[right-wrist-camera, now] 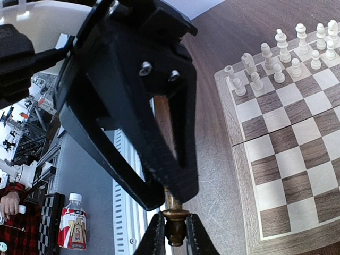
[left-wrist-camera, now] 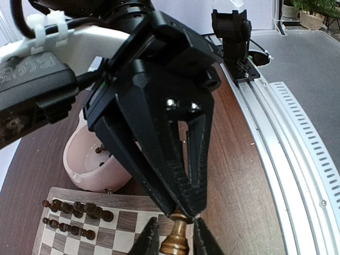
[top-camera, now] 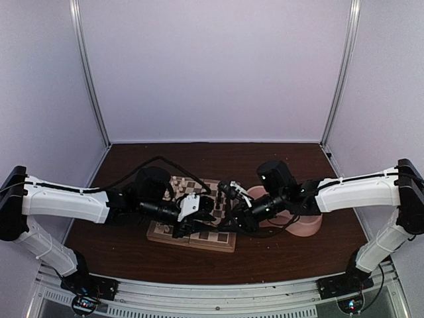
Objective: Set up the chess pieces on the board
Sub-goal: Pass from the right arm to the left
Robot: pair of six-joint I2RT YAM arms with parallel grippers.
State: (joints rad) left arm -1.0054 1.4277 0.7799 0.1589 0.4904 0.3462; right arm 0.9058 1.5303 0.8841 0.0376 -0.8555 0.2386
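Top external: left arm [top-camera: 66,199] outstretched over board [top-camera: 199,237].

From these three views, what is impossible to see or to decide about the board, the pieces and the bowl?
- Top view: the left arm and right arm cover the middle of the board; pieces there are hidden.
- Left wrist view: the bottom edge cuts off the dark piece; its type is unclear.
- Left wrist view: the right gripper hides part of the pink bowl.
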